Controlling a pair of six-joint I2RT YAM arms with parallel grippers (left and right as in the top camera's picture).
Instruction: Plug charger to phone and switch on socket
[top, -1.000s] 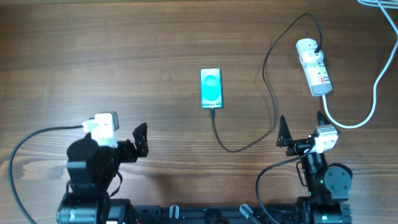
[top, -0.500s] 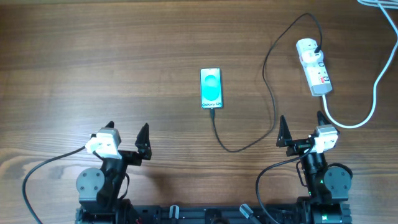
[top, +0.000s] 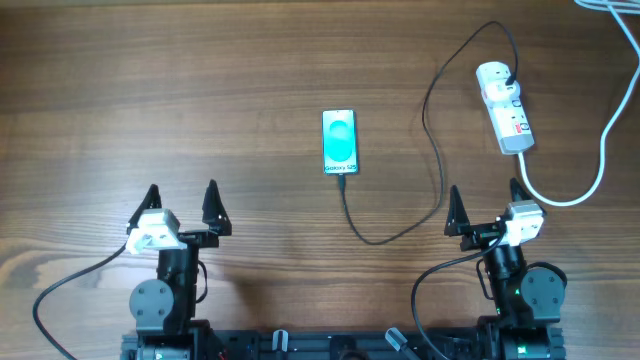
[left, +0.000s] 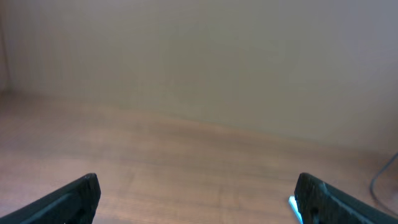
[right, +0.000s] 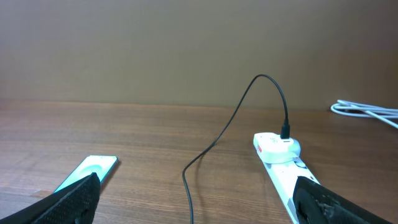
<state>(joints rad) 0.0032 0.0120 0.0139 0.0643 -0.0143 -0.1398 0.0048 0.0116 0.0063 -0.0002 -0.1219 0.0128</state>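
Observation:
The phone (top: 339, 142) lies flat mid-table, cyan screen up, text at its near end. The charger's black cable (top: 436, 150) runs from a white adapter on the socket (top: 508, 110), loops down and back, and its tip meets the phone's near end. My left gripper (top: 181, 195) is open and empty, near left, well short of the phone. My right gripper (top: 484, 200) is open and empty, near right, below the socket. The right wrist view shows the phone (right: 87, 171), the cable (right: 205, 149) and the socket (right: 292, 174) beyond my open fingers (right: 198, 199). The left wrist view shows open fingers (left: 198, 199) and a phone sliver (left: 291, 202).
The socket's thick white lead (top: 600, 150) curves off the strip's near end and up the right table edge; it also shows in the right wrist view (right: 367, 111). The table is brown wood (top: 150, 90). A plain wall stands beyond the far edge.
My left arm has swung: its gripper moved left and now points away from me, still open. The right arm, phone, cable and socket have not moved.

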